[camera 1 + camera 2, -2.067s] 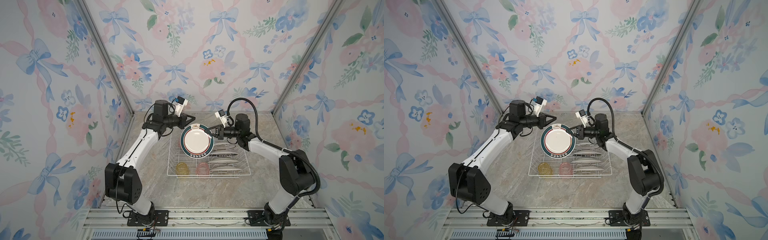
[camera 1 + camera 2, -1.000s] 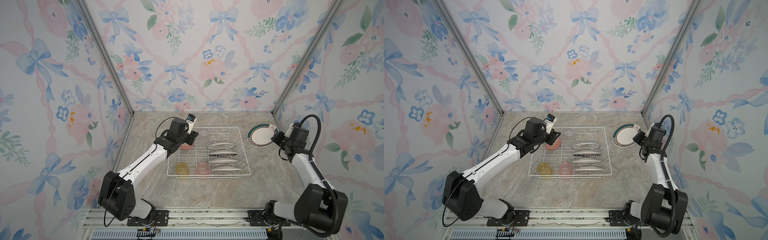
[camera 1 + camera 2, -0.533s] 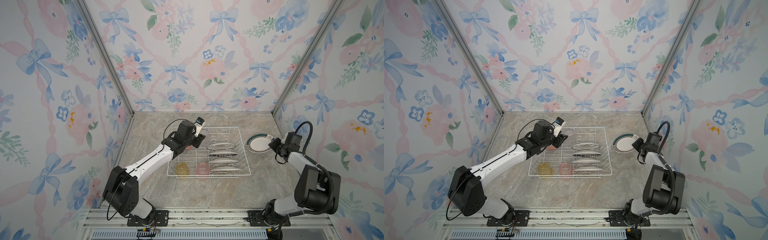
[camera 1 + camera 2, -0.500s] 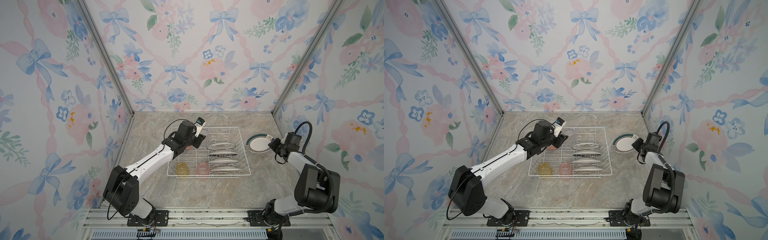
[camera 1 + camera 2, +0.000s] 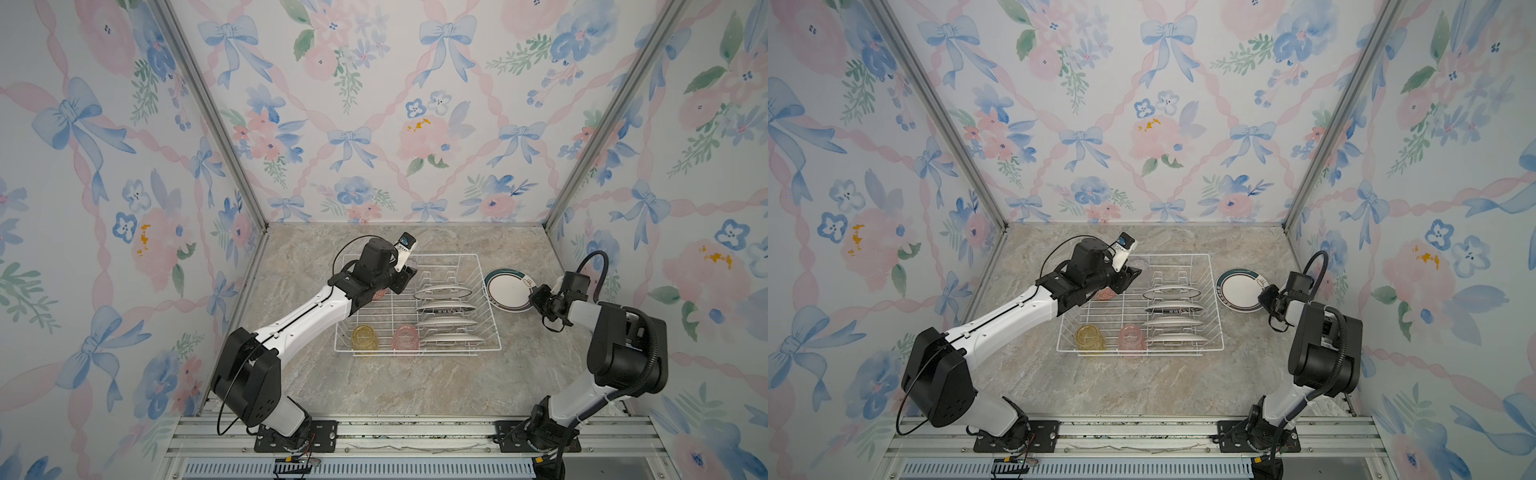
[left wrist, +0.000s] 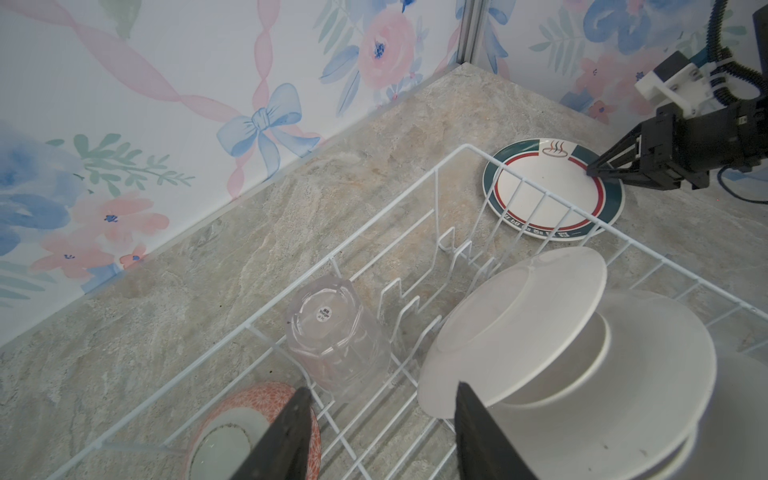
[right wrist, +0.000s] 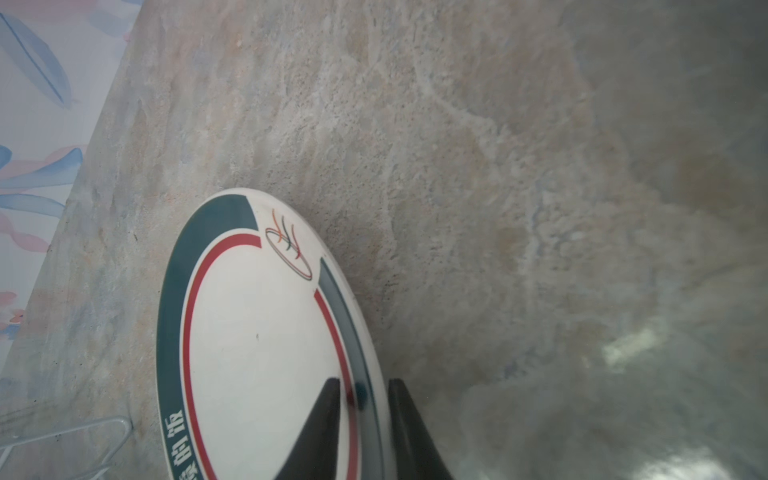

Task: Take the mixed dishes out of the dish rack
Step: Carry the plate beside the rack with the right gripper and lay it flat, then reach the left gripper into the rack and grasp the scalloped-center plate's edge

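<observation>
Right wrist: glossy round plate (image 7: 257, 353) on marbled stone (image 7: 498, 166), right jaws narrow astride rim, left jaws apart, empty.

We see a marbled tabletop (image 5: 395, 382) carrying the white wire dish rack (image 5: 440, 254) and, just beside it, a green-rimmed plate (image 5: 509, 289), seemingly lying flat.

White wire dish rack (image 5: 399, 307), rectangular, upright prongs along its right half. Holds four white plates (image 5: 446, 322) on edge in those prongs, a yellow tumbler (image 5: 363, 336) and a pink tumbler (image 5: 404, 336) side by side at its near edge, a clear tumbler (image 6: 332, 332) base-up at the middle of its far edge, and a pink-red bowl (image 6: 249, 428) overturned just beside that. Just outside its right wall: green-rimmed plate (image 5: 507, 289) with a red ring, flat, face up.
</observation>
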